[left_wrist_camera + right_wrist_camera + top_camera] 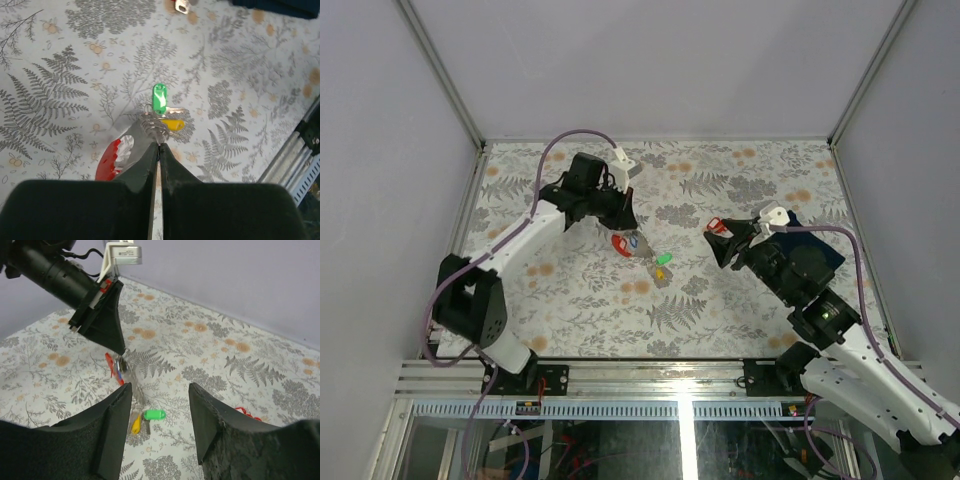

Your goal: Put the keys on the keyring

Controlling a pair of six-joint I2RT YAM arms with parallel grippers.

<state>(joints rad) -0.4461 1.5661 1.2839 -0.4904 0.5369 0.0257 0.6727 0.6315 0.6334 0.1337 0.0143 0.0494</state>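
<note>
Keys (pixel 169 111) tiny, silvery, with green tag (pixel 159 97), yellow tag (pixel 172 123), bunched mid-table on keyring (pixel 151 125), red-tagged one apart; left gripper (pixel 159 146) pressed together, pinching keyring; right gripper (pixel 160 392) spread, empty, near bunch. Table (pixel 720 300) in grey fern print, orange dots. Pale lilac walls (pixel 650 60), metal frame posts (pixel 440 70)

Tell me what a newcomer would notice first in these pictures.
Mid-table, the left gripper has its jaws pinched shut on a bunch of keys. A bright green tag and a yellow tag fan out from it over the fern-print table. To the right, the right gripper faces that bunch with its jaws open and empty, and a dark blue cloth lies by its arm.
</note>
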